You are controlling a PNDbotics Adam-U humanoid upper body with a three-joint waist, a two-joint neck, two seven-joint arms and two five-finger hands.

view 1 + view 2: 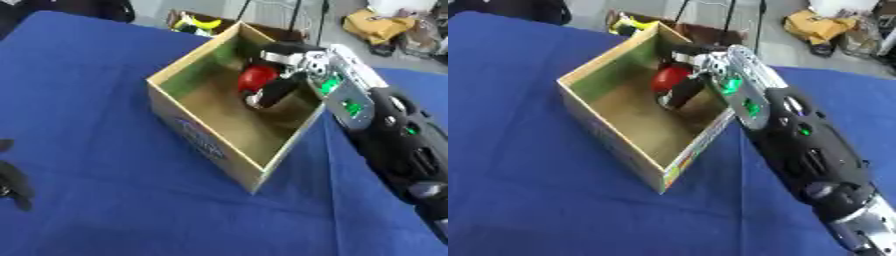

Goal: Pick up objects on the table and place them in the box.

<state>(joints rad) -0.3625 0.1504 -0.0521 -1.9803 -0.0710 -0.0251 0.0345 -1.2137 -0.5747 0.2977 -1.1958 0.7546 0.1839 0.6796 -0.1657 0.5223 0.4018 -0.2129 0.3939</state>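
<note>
A red object point(256, 78) is seen held by the right hand point(282, 75) inside the open cardboard box point(194, 131), above the floor at the box's far right corner; the dark fingers point(274, 93) are curled around it, so the hand is grasping, not released. The object lies directly below and within the hand, with the box floor beneath, so a release is judged to be the coming move. The object appears rounded; no long axis or pointing direction can be made out. The right arm is reached in over the box's right wall and is by far the nearer. The left hand point(12, 181) is seen at the lower left above the blue tablecloth point(87, 90); its state cannot be told.
</note>
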